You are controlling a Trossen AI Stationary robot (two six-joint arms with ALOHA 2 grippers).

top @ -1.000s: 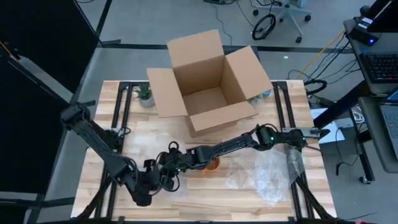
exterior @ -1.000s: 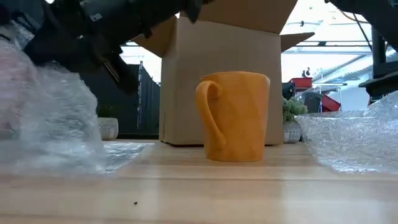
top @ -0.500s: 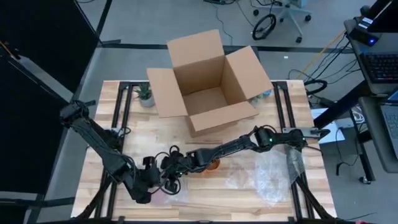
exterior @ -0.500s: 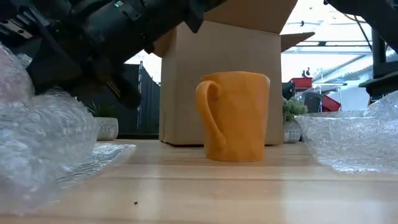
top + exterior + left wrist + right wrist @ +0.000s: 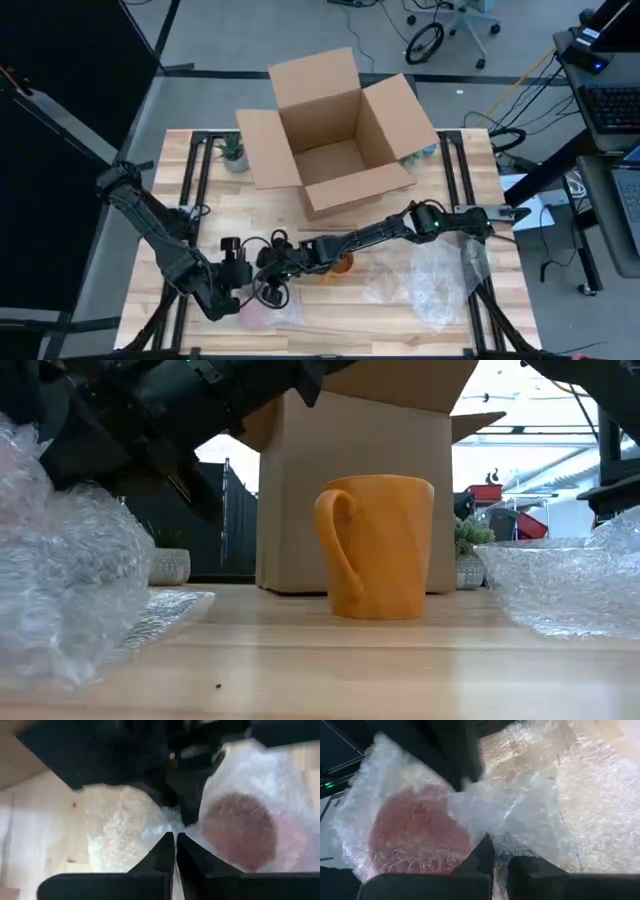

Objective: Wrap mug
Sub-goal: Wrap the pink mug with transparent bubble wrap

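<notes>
Both claws pinch a limp, crinkly bubble wrap sheet (image 5: 70, 590): left claw (image 5: 175, 845), right claw (image 5: 497, 852). The rigid, breakable orange mug (image 5: 380, 547) stands unwrapped, right of them.

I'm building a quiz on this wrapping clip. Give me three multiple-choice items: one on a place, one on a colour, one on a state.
1. Where does the mug stand?
A. inside the cardboard box
B. on the table in front of the box
C. in the left end effector

2. What colour is the mug?
A. orange
B. blue
C. white

3. How is the cardboard box?
A. taped shut
B. flattened
C. open, flaps spread

Key: 1 B, the mug stands upright on the table with the cardboard box behind it. 2 A, its body and handle are orange in the low view. 3 C, the high view looks down into the box past four spread flaps.

Both end effectors, left and right, pinch a sheet of bubble wrap left of the mug.
</notes>
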